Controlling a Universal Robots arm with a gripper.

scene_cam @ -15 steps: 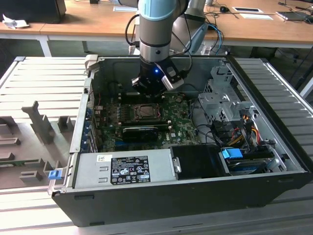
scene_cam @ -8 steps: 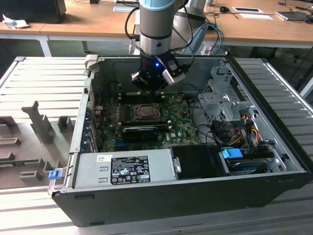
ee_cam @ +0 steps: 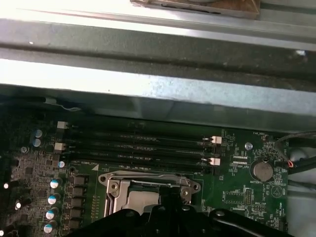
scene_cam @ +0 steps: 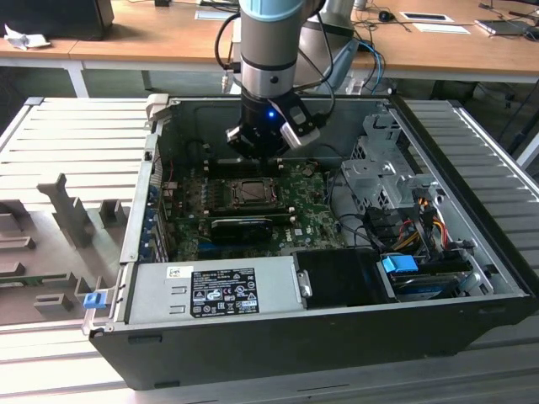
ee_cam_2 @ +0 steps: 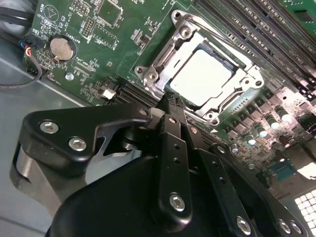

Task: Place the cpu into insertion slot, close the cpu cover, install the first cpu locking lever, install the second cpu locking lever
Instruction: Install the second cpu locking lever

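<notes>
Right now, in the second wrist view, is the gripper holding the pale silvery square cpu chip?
No. The pale silvery square cpu lies in the metal-rimmed insertion slot on the green board, and the black gripper is beside it, fingers together.

the arm [scene_cam: 269, 50] comes straight down into the open computer case [scene_cam: 472, 252], its wrist pointing down. the gripper [scene_cam: 257, 151] hangs just above the insertion slot [scene_cam: 251, 192], near its far edge. in the second wrist view the black fingers [ee_cam_2: 170, 148] are pressed together with no gap, their tips at the slot's rim. nothing is between them.
</notes>
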